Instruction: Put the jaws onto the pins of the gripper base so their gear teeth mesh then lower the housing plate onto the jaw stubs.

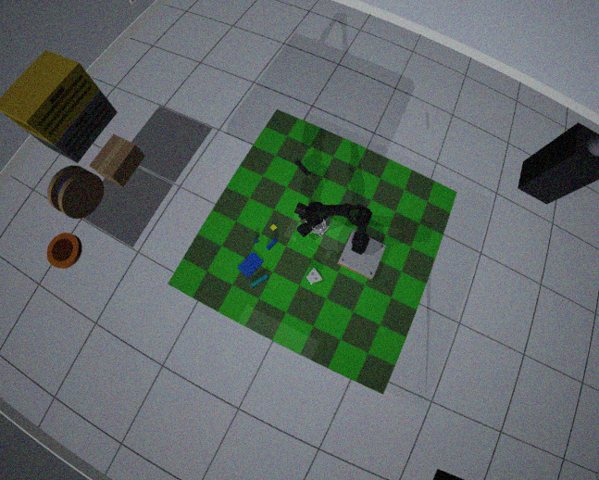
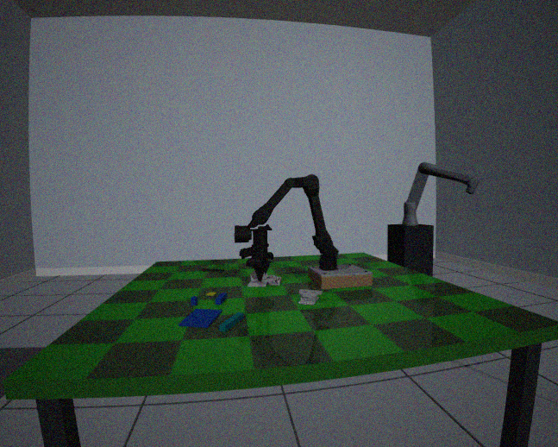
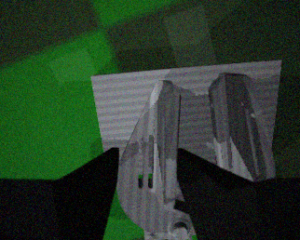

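Note:
My gripper [image 2: 260, 280] [image 3: 147, 154] points down, shut on a grey jaw [image 3: 166, 126], which stands between the fingertips with its slots and round hole towards the wrist. The other jaw [image 3: 237, 123] stands to its right, beside my right finger. Both appear over the striped grey gripper base [image 3: 120, 95], which also shows as part of a pale cluster under my hand in the top and exterior views. Their pins and gear teeth are mostly hidden, so I cannot tell whether the teeth mesh. The pale housing plate [image 1: 314, 276] [image 2: 310, 296] lies apart on the table, nearer the front.
A blue plate [image 1: 250, 264] [image 2: 200, 317], a teal bar [image 1: 259, 280] [image 2: 231, 322], a blue bar [image 1: 272, 243] [image 2: 221, 298], a small blue piece [image 2: 193, 300] and a yellow piece [image 1: 273, 227] [image 2: 210, 293] lie away from the hand. The arm's mounting block [image 1: 358, 265] [image 2: 343, 280] stands to the right.

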Tool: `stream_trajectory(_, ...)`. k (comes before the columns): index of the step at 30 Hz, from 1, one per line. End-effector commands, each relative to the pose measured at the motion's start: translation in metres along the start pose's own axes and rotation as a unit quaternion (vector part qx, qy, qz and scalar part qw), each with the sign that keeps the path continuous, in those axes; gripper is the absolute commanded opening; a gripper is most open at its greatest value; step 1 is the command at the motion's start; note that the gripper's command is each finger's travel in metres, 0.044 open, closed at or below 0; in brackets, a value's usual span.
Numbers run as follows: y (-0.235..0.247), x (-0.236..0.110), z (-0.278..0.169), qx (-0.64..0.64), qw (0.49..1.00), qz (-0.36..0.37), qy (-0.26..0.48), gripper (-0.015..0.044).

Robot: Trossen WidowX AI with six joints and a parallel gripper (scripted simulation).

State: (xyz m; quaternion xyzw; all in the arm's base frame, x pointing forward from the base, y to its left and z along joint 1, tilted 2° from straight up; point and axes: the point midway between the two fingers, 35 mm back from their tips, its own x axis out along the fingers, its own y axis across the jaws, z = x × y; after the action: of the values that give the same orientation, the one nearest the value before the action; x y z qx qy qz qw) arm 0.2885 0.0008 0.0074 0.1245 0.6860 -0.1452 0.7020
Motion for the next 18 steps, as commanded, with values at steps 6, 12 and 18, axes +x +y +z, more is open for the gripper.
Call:
stream_trajectory(6, 0.0003, 0.0024, 0.0, 0.002, 1.0, 0.001, 0.0, 0.0134)
stream_trajectory(12, 0.0003, 0.0053, 0.0, 0.005, 1.0, 0.001, 0.0, 0.0134)
stream_trajectory(18, 0.0003, 0.0055, 0.0, 0.005, 1.0, 0.001, 0.0, 0.0134)
